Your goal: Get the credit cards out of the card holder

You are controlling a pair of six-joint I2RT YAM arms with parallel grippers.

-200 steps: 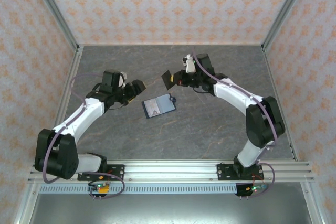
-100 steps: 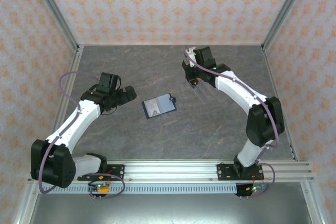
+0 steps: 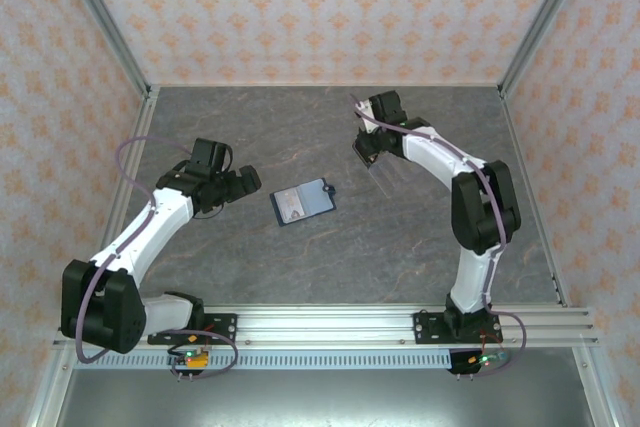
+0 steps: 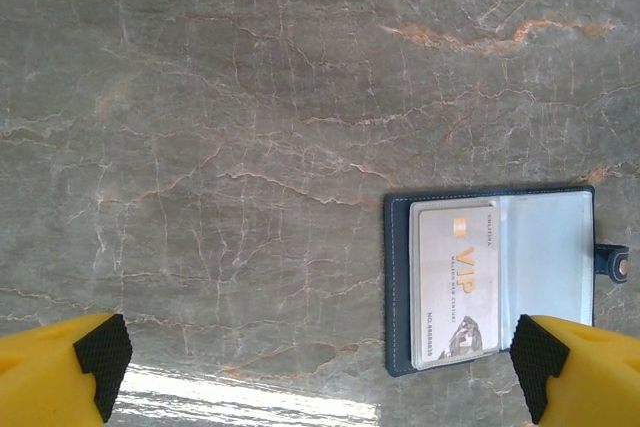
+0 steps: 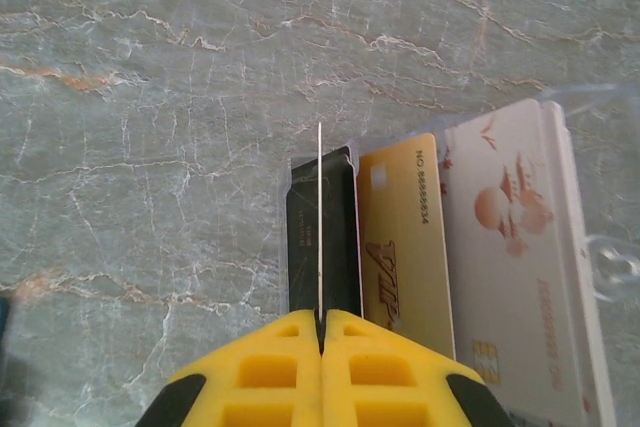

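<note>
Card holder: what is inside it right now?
The open card holder holds one pale VIP card in one pocket; the pocket beside the tab clasp looks bare. Whether more cards lie under that card cannot be seen.

Left arm stretched forward, left gripper (image 3: pixel 248 184) spread wide. Right arm bent sharply at the elbow, right gripper (image 5: pixel 321 332) pinched tight, apparently on a thin card (image 5: pixel 320 207) held edge-on.
</note>
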